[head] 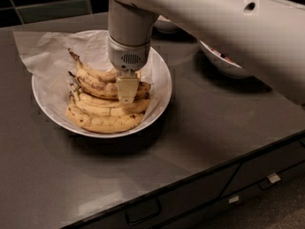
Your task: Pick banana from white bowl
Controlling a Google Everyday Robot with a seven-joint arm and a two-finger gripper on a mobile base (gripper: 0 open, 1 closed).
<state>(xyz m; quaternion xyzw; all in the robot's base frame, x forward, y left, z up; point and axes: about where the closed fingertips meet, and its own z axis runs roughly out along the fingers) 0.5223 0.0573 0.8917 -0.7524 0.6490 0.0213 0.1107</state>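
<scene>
The white bowl (159, 68), wide and lined with crumpled white paper, stands at the left of the dark counter and holds several overripe yellow bananas stacked side by side. The banana (97, 87) with the heaviest dark brown blotches lies second from the back, its dark stem pointing left. My gripper (127, 90) hangs straight down from the grey wrist into the bowl. Its cream tip rests on the right-hand ends of the middle bananas, touching the blotched one. The tip hides part of the middle bananas.
The white paper (35, 51) sticks out over the bowl's back left rim. Another white bowl (224, 63) with red fruit stands to the right, partly under my arm. A third bowl (167, 25) is behind the wrist. The counter's front edge with drawers (248, 194) runs below.
</scene>
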